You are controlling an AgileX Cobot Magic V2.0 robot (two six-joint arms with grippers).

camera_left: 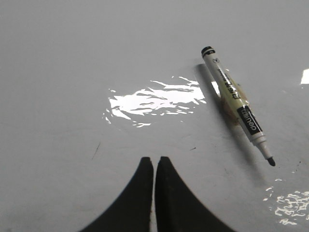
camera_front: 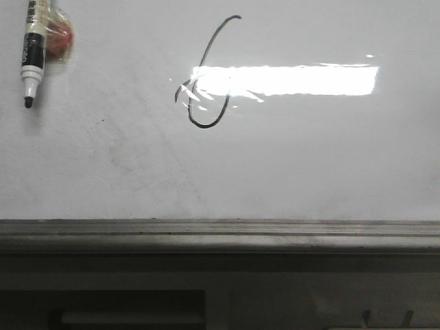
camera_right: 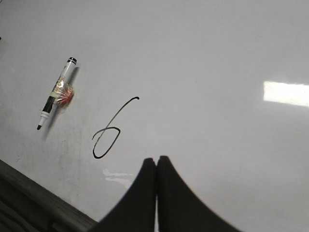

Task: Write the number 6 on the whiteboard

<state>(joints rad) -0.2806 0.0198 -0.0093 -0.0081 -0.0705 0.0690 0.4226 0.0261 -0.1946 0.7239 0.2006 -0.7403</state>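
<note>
In the front view the grey metal rail (camera_front: 220, 234) lies nearest, along the lower edge of the whiteboard (camera_front: 330, 158). Neither arm shows there. The number 6 (camera_front: 208, 75) stands on the board, its loop partly washed out by a bright reflection (camera_front: 289, 79). Only the right wrist view shows the digit whole. The marker (camera_front: 33, 55), uncapped, is cut off at the top edge; something reddish sits on it, perhaps a magnet. The left gripper (camera_left: 154, 166) and right gripper (camera_right: 156, 164) have their fingers pressed together, holding nothing.
</note>
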